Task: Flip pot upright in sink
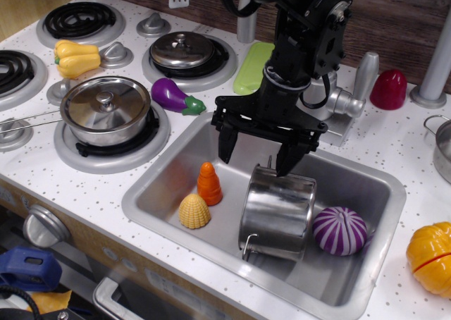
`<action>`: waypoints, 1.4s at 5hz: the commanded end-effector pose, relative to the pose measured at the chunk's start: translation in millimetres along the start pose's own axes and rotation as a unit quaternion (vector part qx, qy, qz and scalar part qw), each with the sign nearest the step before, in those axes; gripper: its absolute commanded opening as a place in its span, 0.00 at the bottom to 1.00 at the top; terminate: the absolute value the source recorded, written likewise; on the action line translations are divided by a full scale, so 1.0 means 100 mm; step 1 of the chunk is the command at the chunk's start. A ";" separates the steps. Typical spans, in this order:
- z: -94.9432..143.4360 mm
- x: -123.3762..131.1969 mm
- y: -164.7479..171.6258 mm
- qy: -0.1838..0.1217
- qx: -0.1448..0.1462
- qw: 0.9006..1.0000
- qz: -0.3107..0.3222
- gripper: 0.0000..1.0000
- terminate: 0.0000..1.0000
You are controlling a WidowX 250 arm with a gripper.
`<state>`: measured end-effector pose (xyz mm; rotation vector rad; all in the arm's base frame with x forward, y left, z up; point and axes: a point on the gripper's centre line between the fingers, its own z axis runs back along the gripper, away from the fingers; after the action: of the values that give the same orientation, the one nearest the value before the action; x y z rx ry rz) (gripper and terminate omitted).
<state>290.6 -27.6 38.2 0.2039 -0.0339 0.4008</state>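
Directly below my hand (259, 156) lay the pot (276, 213), at about five o'clock from the fingertips and near the middle of the sink (352, 278); it rested tilted on its side, long axis running roughly twelve to six, one end up under the hand, the other toward me with a wire handle at its lower left. My hand hung open, fingers spread apart and gripping nothing; the right fingertip sat just at the pot's upper rim, though I could not tell whether it touched. I judged the flip would turn on catching that upper rim. A purple striped ball (340, 230) lay just beside the pot at three o'clock; an orange cone (209, 183) and a yellow corn piece (194, 211) sat at nine o'clock, apart from it; the faucet (352, 94) stood on the worktop (416, 158) at one o'clock.
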 end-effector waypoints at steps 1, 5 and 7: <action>0.00 0.00 0.00 0.000 0.000 1.000 0.000 1.00 0.00; -0.10 -0.02 -0.01 0.059 -0.255 0.963 0.071 1.00 0.00; -0.18 -0.07 -0.04 0.072 -0.379 0.917 0.104 1.00 0.00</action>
<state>280.5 -33.5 8.4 -0.6767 -0.0278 0.5956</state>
